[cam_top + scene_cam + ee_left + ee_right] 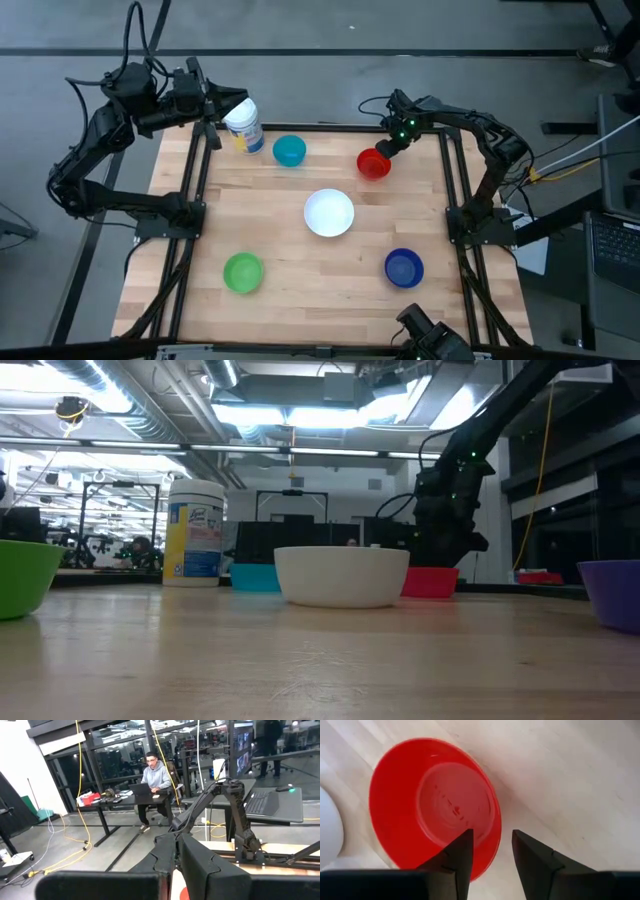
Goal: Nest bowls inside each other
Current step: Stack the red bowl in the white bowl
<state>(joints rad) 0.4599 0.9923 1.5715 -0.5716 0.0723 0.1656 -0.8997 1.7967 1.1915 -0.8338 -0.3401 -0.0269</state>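
Five bowls rest on their bases on the wooden table: red (373, 163) at the far right, teal (289, 150) at the far middle, white (329, 212) in the centre, green (243, 272) near left, dark blue (403, 267) near right. My right gripper (492, 845) is open and points steeply down over the red bowl (435, 805). One finger is above the bowl's inside and the other outside its rim, on the far right side. My left gripper (212, 105) is shut, held level and high above the far left corner.
A white-lidded jar (244, 125) with a blue and yellow label stands at the far left, beside the teal bowl. Black frame rails (190, 190) run along the table's left and right sides. Bare wood lies between the bowls. A person sits at a desk in the room behind.
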